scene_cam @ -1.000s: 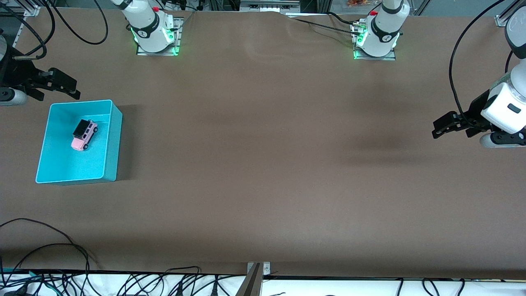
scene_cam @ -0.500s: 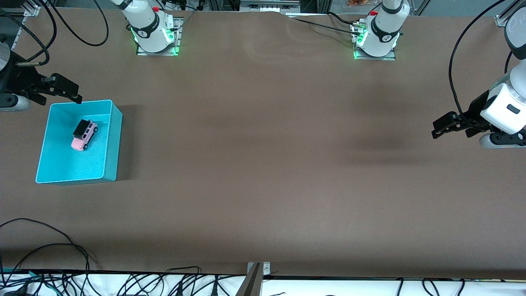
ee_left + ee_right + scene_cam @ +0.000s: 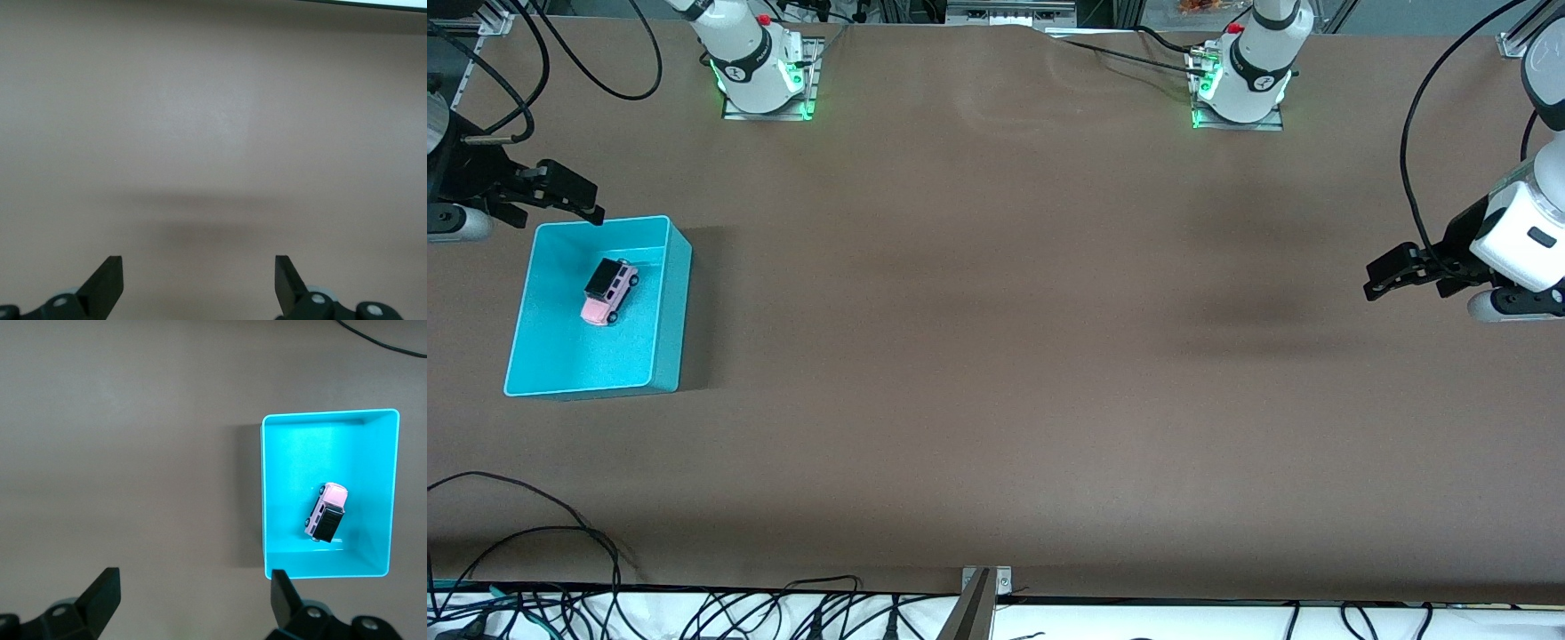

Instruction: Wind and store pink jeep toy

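Jeep: the jeep [image 3: 609, 292] sits in the bin [image 3: 665, 373] at the right arm's end of the table, on its wheels, in the half farther from the front camera.
Axis: lies diagonally to the bin walls.
Nearer arm: the right one.
Right gripper [image 3: 560, 197]: over the bin's farthest rim; jaws spread wide, holding nothing.
Left gripper [image 3: 1392, 274]: waiting over bare table at the left arm's end; jaws apart, empty.
Judgement: jeep looks stored already.
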Motion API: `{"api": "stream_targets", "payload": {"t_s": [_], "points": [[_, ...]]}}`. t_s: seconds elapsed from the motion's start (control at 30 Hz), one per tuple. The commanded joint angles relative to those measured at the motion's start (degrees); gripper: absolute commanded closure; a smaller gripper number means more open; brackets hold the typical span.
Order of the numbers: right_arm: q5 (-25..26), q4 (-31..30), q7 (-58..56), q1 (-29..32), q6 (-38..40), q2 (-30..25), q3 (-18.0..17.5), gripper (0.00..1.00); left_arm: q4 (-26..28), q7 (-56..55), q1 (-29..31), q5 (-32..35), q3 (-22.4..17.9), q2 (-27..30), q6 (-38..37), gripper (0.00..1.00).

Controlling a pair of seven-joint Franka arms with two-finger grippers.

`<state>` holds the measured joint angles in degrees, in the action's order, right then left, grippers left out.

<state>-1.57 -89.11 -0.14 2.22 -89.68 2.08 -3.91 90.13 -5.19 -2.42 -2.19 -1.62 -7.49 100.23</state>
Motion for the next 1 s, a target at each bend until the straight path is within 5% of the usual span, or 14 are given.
{"api": "stream_targets", "payload": {"t_s": [0.0, 0.97], "points": [[0.43, 1.40, -0.21, 0.24, 0.82, 0.29, -0.04, 0.00, -0.04, 0.62, 0.57, -0.71, 0.04, 0.02, 0.05, 0.00], [1.83, 1.40, -0.30, -0.02, 1.09, 0.11, -0.22, 0.00, -0.13, 0.62, 0.66, -0.80, 0.04, -0.24, 0.05, 0.00]]}}
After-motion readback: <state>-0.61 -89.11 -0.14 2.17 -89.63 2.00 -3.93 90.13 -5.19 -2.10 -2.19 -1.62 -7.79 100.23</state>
